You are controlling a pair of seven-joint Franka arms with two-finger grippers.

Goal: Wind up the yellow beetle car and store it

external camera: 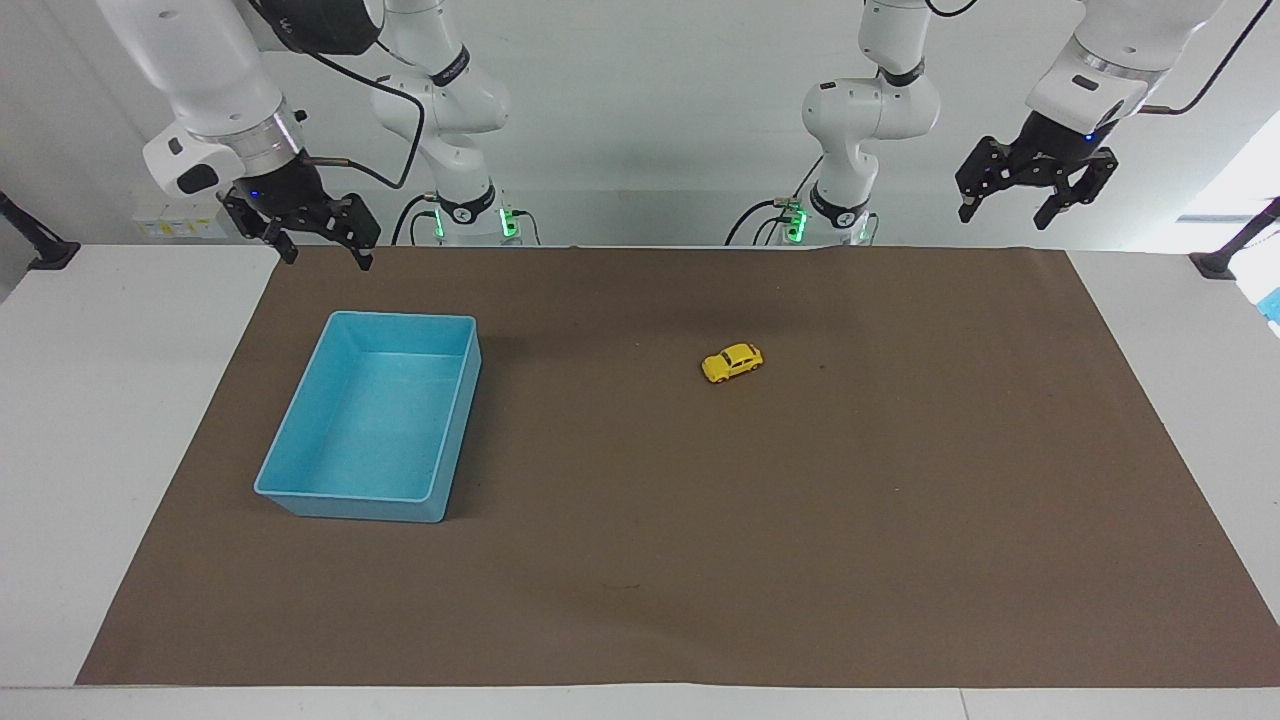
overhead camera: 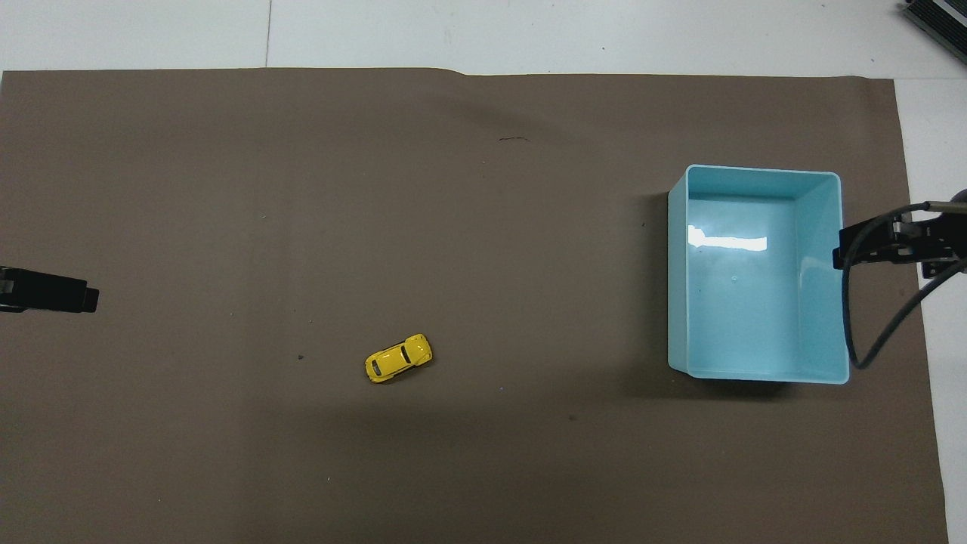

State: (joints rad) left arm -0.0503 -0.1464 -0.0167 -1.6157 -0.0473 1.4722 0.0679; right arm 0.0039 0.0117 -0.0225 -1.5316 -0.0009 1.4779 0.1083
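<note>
The yellow beetle car [external camera: 732, 362] stands on its wheels on the brown mat, near the middle of the table; it also shows in the overhead view [overhead camera: 399, 358]. My left gripper [external camera: 1008, 212] hangs open and empty high over the left arm's end of the mat, well apart from the car; only its tip [overhead camera: 72, 295] shows in the overhead view. My right gripper [external camera: 325, 250] hangs open and empty above the mat's edge at the right arm's end, beside the blue bin; its tip [overhead camera: 869, 248] shows over the bin's wall. Both arms wait.
An empty light blue rectangular bin [external camera: 300, 490] stands on the mat toward the right arm's end; it also shows in the overhead view [overhead camera: 823, 302]. The brown mat [external camera: 800, 560] covers most of the white table. A black cable [overhead camera: 869, 332] hangs by the right gripper.
</note>
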